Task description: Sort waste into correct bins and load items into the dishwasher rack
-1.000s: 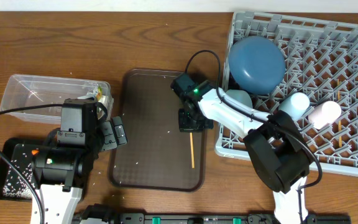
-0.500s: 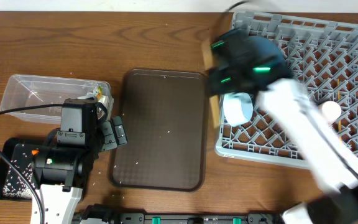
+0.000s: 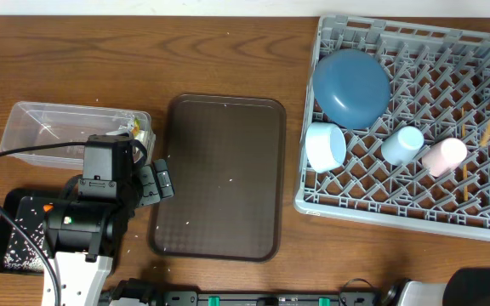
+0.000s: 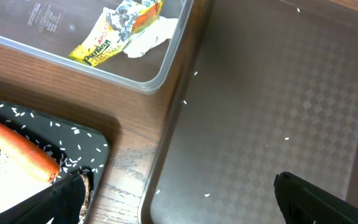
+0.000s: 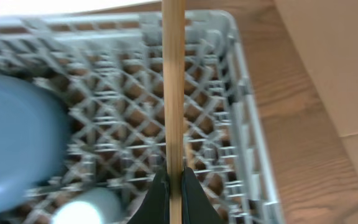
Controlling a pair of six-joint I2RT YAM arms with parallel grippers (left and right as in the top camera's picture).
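Over the right side of the dishwasher rack [image 3: 398, 38]: right tool [image 5: 174, 179] clenched on one wooden chopstick [image 5: 174, 74], with the rack lattice directly below it.

- A second ago this stick lay on the dark brown serving tray [image 3: 219, 170] with the tool over it. It is gone from the tray now. The arm has swung across and is nearly off the overhead's right edge.
- Second chopstick [image 3: 464, 183] already lies in the rack, just beside the pink cup [image 3: 443, 156].
- Blue plate [image 3: 351, 87], bowl [image 3: 324, 146] and blue cup [image 3: 402, 144] are racked and unmoved.
- Left tool [image 3: 156, 183] is spread wide and grasps nothing. It sits by the tray's left edge, unchanged.
- Snack wrapper [image 4: 114, 34] and paper [image 4: 148, 40] are in the clear tub [image 3: 75, 127].
- Carrot [image 4: 17, 149] and rice are on the black tray [image 3: 15, 229].

Judgement: this is the last item in transit; once it is released, loading looks done. A few white specks remain on the serving tray, possibly rice.
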